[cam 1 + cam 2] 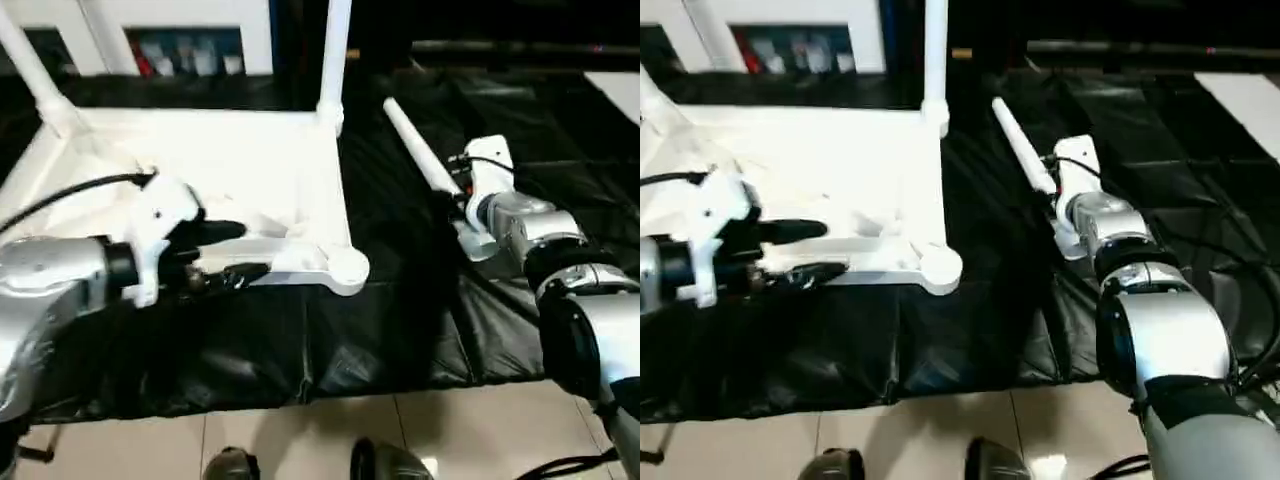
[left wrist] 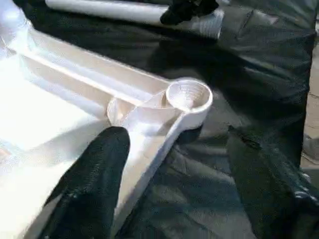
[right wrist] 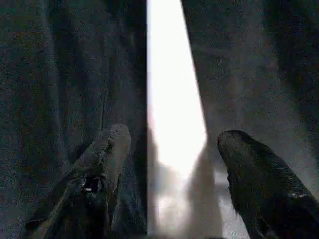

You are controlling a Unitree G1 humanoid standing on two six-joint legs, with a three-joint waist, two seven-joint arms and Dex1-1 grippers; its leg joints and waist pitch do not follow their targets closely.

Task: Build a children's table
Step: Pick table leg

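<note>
My left hand (image 1: 232, 252) is spread, one black finger (image 2: 94, 184) over the inside of the tabletop's near rim and the other (image 2: 271, 184) out over the black sheet (image 1: 400, 330), so the rim runs between them; I cannot tell whether either finger touches the plastic. Just past the fingertips, the tabletop (image 1: 240, 170) lies underside up on the worktop, and its near right corner socket (image 1: 347, 268) stands open, a round cup with threads inside in the left wrist view (image 2: 188, 95). Two legs already stand upright from the far corners: one (image 1: 333, 55) at the far right socket, one (image 1: 35, 70) at the far left, tilted a little in the head views. My right hand (image 3: 169, 149) is spread as well, its two fingers (image 3: 107, 154) on either side of a loose leg (image 1: 420, 150) that lies on the black sheet to the right of the tabletop, well apart from it. In the right wrist view the white tube (image 3: 172, 99) runs straight up between the fingers with a gap on each side, so I am around it but not pinching it. In the head views the leg points away from me and slightly left, its far end near the back of the worktop. Beyond the tabletop stands a white cabinet (image 1: 190, 30) with coloured things behind glass. Below the worktop's front edge I see pale floor tiles (image 1: 300, 440) and the robot's feet (image 1: 385, 462).
</note>
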